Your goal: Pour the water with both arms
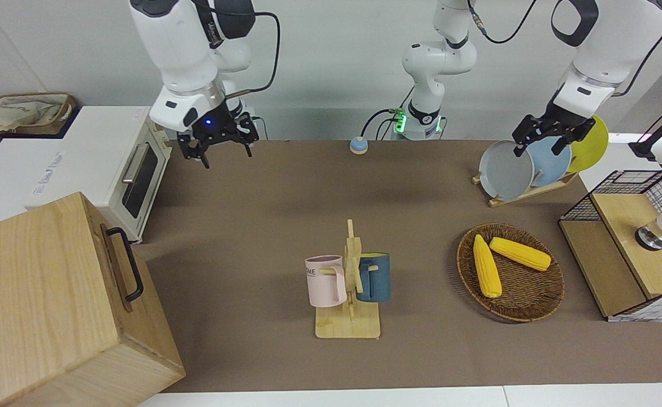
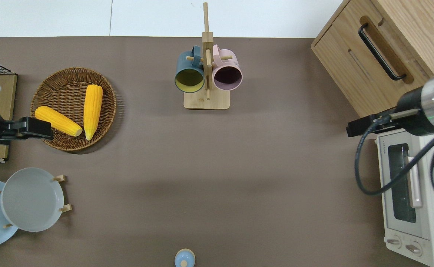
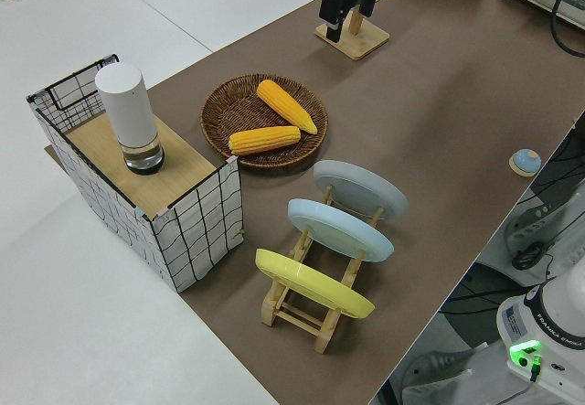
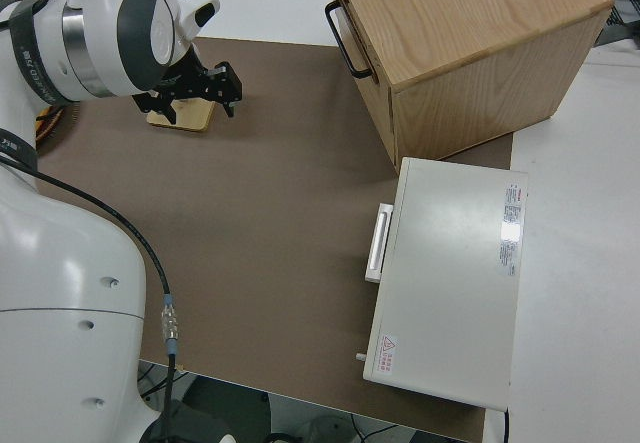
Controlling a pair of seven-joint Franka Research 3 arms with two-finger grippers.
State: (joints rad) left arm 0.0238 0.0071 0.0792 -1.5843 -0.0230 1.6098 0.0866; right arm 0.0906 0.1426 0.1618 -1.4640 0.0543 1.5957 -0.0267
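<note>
My left gripper [image 1: 541, 142] hangs open and empty in the air; from overhead my left gripper [image 2: 35, 128] is over the rim of the wicker basket [image 2: 50, 85], at the left arm's end of the table. My right gripper [image 1: 217, 146] is open too, holding nothing; the overhead view puts my right gripper [image 2: 361, 126] over the table edge where the wooden box [image 2: 383, 48] meets the toaster oven [image 2: 409, 193]. No water shows in any view. A pink mug [image 1: 326, 281] and a blue mug [image 1: 375, 277] hang on a wooden rack [image 1: 347, 327] mid-table.
Two corn cobs [image 1: 486, 265] lie in the basket. A dish rack holds a grey plate [image 1: 506, 169], a blue plate and a yellow plate. A white cylinder [image 3: 132, 112] stands on a wire shelf [image 3: 196, 218]. A small blue knob [image 1: 358, 146] sits near the robots.
</note>
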